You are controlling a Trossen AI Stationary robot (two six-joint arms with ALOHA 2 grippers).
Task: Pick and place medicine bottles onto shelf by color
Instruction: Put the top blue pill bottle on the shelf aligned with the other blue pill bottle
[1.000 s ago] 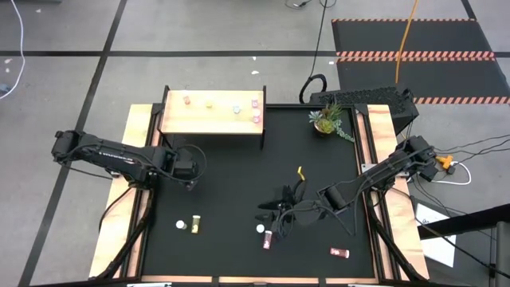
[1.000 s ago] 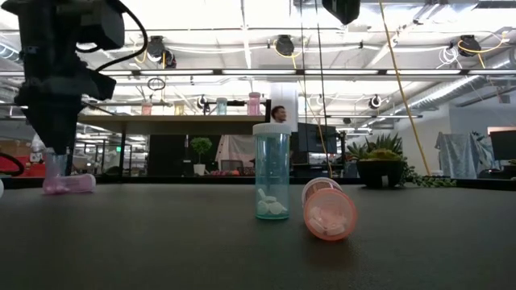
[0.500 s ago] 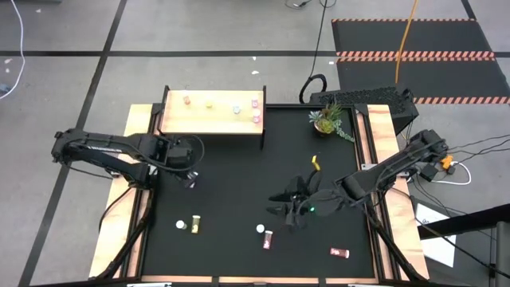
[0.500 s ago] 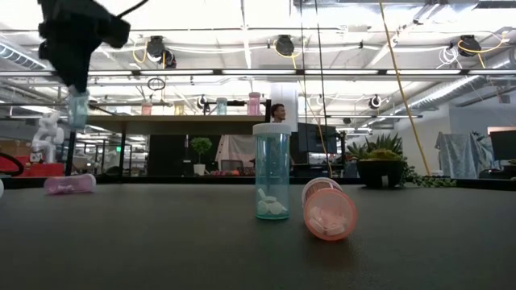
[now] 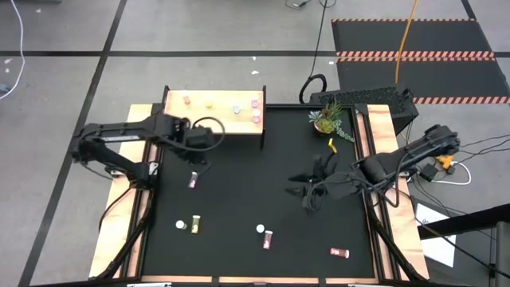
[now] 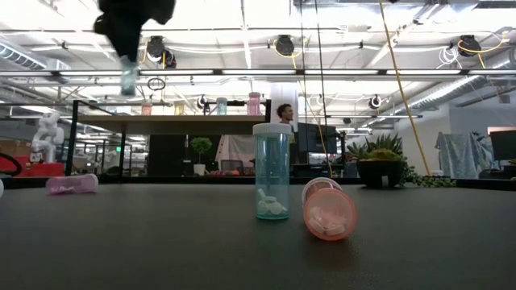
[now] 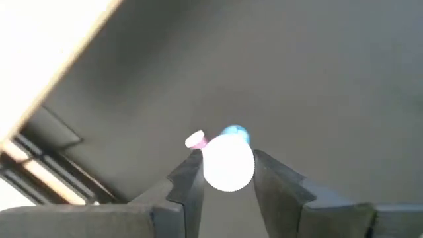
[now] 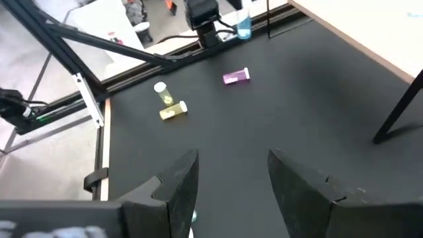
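A small teal bottle with a white cap (image 7: 228, 162) is clamped upright, long axis vertical, in the left gripper (image 5: 199, 140), raised beside the pale wooden shelf (image 5: 213, 118) front edge. Open black tabletop (image 5: 239, 191) lies below. The right gripper (image 8: 228, 185) is held with fingers apart, empty.

Left gripper (image 5: 209, 137) just beside shelf (image 5: 213, 121) front edge; pink bottle (image 5: 192, 182) lying below it. Right gripper (image 5: 307, 190) well apart, near plant (image 5: 328, 120).
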